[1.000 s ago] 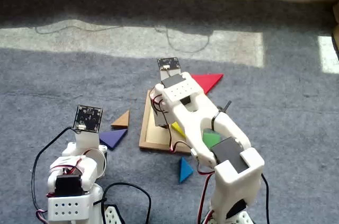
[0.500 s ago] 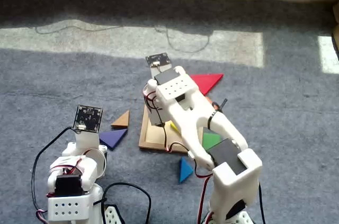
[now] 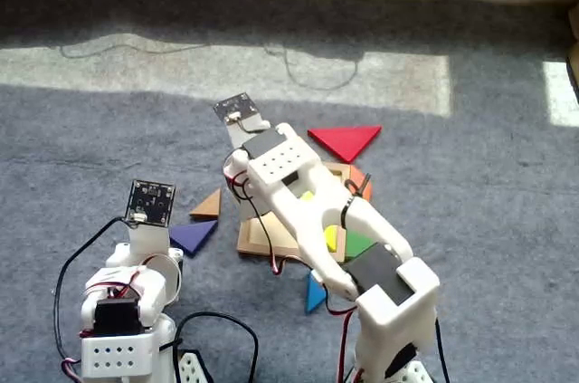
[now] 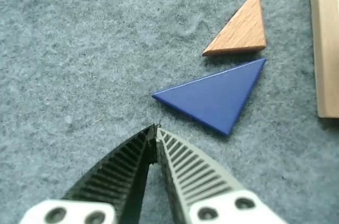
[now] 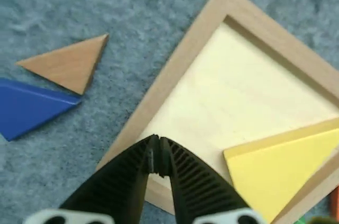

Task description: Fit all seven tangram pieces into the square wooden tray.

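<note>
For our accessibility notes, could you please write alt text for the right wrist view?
The right gripper, shut and empty, hangs over the rim of the wooden tray, which holds a yellow piece. A wooden triangle and a blue triangle lie outside it on grey carpet.

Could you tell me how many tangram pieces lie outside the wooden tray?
6: red triangle beyond the tray; wooden triangle and dark blue triangle at its left; light blue piece before it; orange piece and green piece at its right.
</note>
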